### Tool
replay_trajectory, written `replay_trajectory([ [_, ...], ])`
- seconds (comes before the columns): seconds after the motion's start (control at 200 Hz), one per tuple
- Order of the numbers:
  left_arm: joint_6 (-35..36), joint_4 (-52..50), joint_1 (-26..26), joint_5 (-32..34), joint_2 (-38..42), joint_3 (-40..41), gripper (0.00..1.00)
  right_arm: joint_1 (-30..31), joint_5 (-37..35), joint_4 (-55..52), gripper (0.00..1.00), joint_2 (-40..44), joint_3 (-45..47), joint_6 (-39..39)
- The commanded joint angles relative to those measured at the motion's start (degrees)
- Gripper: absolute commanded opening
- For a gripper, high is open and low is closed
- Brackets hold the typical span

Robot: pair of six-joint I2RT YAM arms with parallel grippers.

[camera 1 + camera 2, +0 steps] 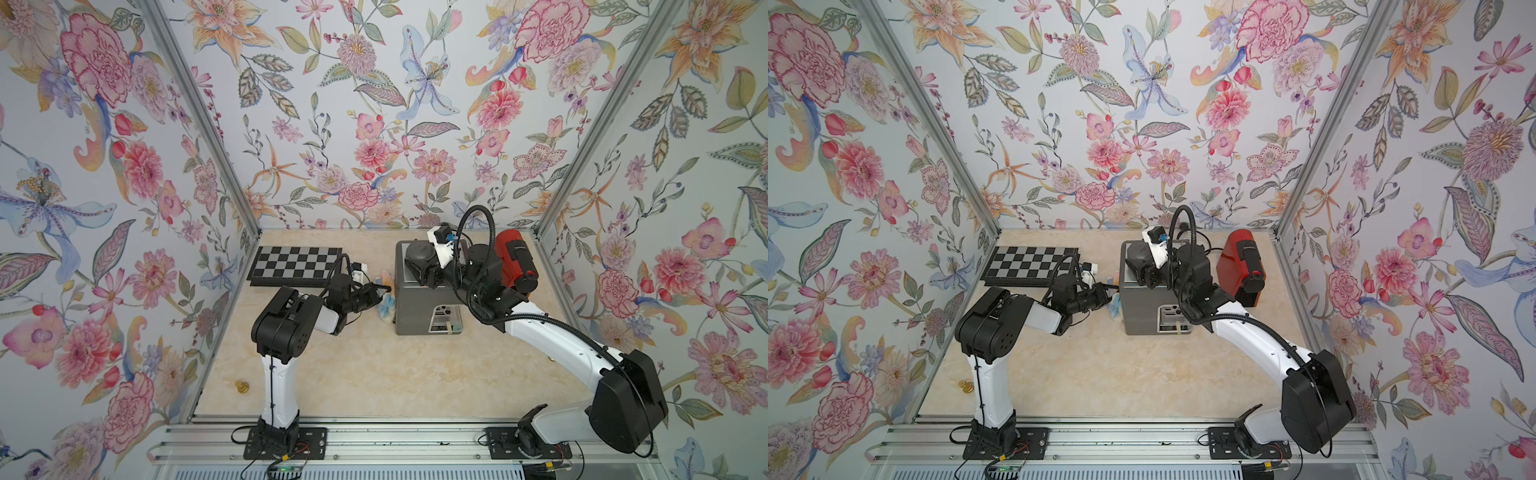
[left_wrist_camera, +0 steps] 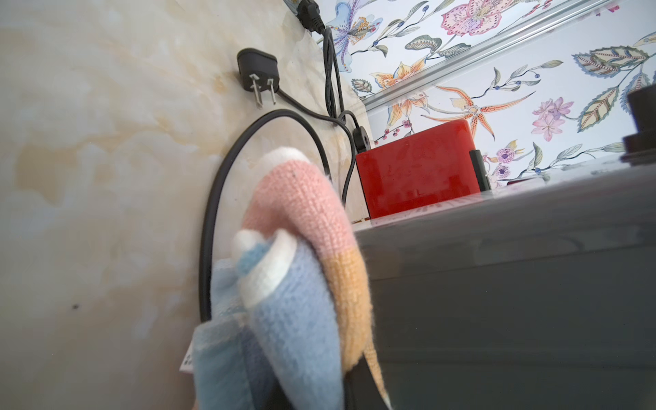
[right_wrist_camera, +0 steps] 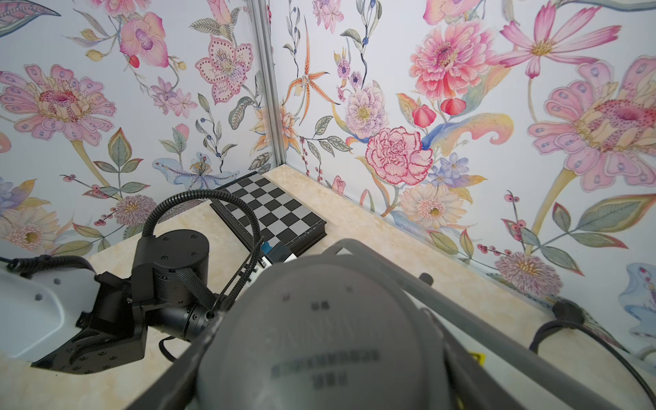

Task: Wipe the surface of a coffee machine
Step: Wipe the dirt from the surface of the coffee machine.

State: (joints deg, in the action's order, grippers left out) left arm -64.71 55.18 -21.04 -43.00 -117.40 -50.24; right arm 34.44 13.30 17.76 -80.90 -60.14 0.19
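Rig appearance: two arms, white and black.
Left arm [image 1: 277, 386] and right arm [image 1: 552, 338]: white shell links, black joint housings [image 1: 627, 399] with small screw holes, black base plates [image 1: 286, 441]. Black corrugated conduit [image 1: 540, 319] runs along the right arm; a thin black cable [image 1: 271, 374] down the left. Left gripper [image 1: 386, 286] black. White wrist camera mount [image 1: 439, 245].

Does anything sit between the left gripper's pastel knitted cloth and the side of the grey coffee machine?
Nothing visible: the pastel knitted cloth, held in the shut left gripper, lies against the grey box-shaped coffee machine.
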Motion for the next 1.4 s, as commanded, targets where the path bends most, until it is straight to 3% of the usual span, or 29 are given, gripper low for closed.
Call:
replay_trajectory([
  [0.0, -0.2, 7.1, -3.4, -7.8, -0.1, -8.7, 0.00, 5.7, 15.6, -1.6, 0.15, -1.8, 2.6, 14.0],
  [0.305, 3.6, -3.1, -2.6, -9.5, 1.2, -20.3, 0.00, 6.4, 13.4, -0.2, 0.18, -0.7, 3.3, 16.1],
  [0.615, 23.5, -33.5, -2.6, -1.8, 15.4, -24.9, 0.00, 4.6, 8.4, -1.7, 0.62, 0.7, -1.4, 18.6],
  [0.811, 33.9, -49.7, -2.7, 5.7, 24.9, -27.5, 0.00, 1.9, 8.1, -2.0, 0.75, 2.5, -5.1, 20.0],
  [1.066, 35.8, -55.8, -3.4, 8.9, 36.7, -23.5, 0.00, -4.7, 7.9, -7.6, 0.88, 9.2, -8.4, 21.9],
  [1.211, 37.1, -59.5, -6.6, 15.0, 42.2, -19.7, 0.00, -9.3, 10.6, -7.0, 0.92, 13.5, -7.5, 24.0],
  [1.276, 38.0, -61.6, -9.5, 19.5, 44.5, -18.7, 0.00, -11.4, 11.9, -6.0, 1.00, 15.1, -6.7, 25.1],
  [1.396, 37.9, -63.3, -15.6, 26.1, 48.1, -16.4, 0.00, -16.2, 11.3, -8.9, 1.00, 15.7, -6.3, 25.5],
])
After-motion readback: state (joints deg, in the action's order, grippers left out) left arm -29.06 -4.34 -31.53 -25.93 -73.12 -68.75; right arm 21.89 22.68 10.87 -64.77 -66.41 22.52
